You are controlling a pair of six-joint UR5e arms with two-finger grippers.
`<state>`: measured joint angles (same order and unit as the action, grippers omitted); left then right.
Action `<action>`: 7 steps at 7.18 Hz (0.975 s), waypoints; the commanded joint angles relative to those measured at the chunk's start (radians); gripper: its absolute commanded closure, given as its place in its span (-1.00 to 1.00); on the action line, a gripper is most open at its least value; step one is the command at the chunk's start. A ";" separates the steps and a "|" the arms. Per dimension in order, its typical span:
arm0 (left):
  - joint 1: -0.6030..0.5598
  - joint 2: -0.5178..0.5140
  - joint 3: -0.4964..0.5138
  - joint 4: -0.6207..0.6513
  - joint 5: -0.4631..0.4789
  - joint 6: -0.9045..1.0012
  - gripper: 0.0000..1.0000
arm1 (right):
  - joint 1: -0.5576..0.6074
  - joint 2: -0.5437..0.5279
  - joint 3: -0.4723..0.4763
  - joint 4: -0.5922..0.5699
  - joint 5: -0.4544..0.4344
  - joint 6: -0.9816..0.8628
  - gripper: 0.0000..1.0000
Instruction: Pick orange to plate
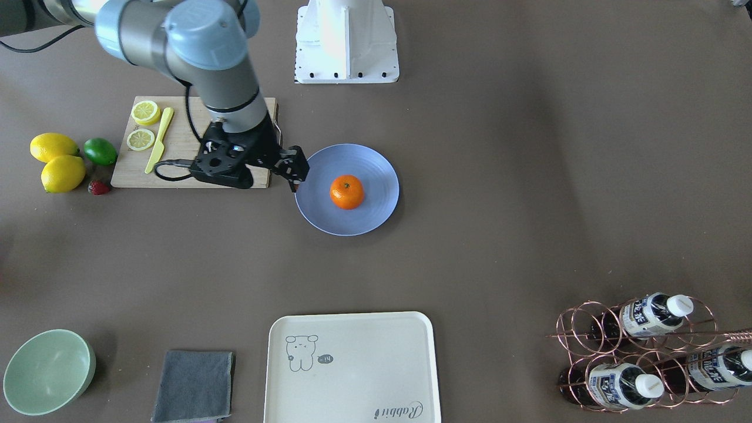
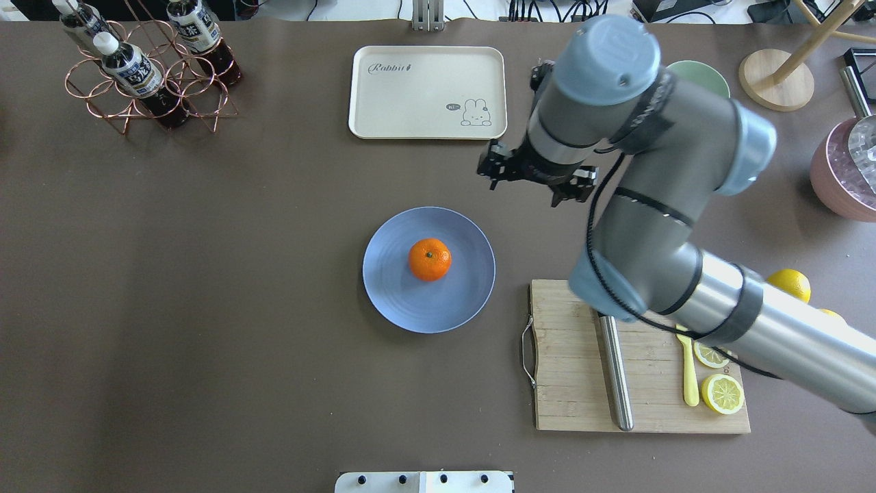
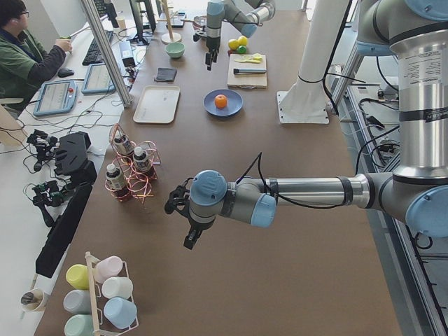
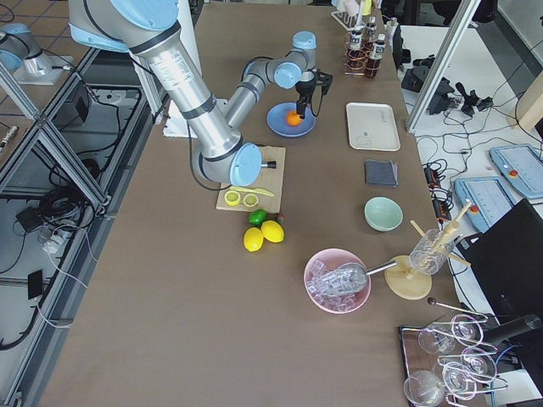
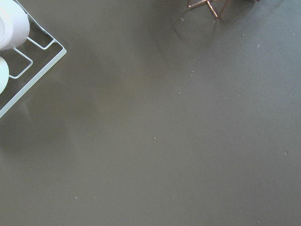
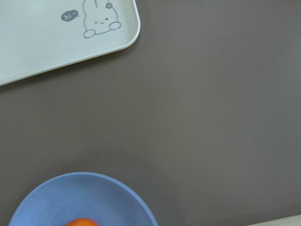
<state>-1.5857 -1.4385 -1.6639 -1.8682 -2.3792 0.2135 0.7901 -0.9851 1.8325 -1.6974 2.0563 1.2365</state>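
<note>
The orange (image 2: pixel 430 259) sits free near the middle of the blue plate (image 2: pixel 397 294), stem dot up; the front view shows the orange (image 1: pixel 346 191) on the plate (image 1: pixel 376 170) too. My right gripper (image 2: pixel 491 172) hovers above the table just beyond the plate's far right rim, open, with nothing between its fingers. Its wrist camera catches the plate's edge (image 6: pixel 94 188), a sliver of orange (image 6: pixel 80 222) and part of the cream tray. My left gripper (image 3: pixel 190 238) hangs over bare table far from the plate, seen only in the exterior left view, and it is open.
A wooden cutting board (image 2: pixel 575 383) with lemon slices, a yellow knife and a metal rod lies right of the plate. Lemons (image 1: pixel 56 158) and a lime (image 1: pixel 100 151) lie beyond it. A cream tray (image 2: pixel 424 89), bottle rack (image 2: pixel 144 75), green bowl (image 1: pixel 47 370) and grey cloth (image 1: pixel 194 385) line the far side.
</note>
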 commanded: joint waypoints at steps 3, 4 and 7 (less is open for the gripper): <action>0.000 -0.063 -0.074 0.205 0.064 -0.008 -0.96 | 0.540 -0.312 0.077 -0.298 0.205 -0.915 -1.00; -0.003 -0.069 -0.085 0.225 0.063 -0.008 -0.96 | 0.660 -0.357 0.059 -0.348 0.206 -1.095 -1.00; -0.007 -0.057 -0.083 0.225 0.049 -0.008 -0.96 | 0.883 -0.482 -0.057 -0.364 0.294 -1.437 -1.00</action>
<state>-1.5913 -1.5020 -1.7459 -1.6442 -2.3252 0.2056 1.6027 -1.4139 1.8093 -2.0636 2.3295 -0.0974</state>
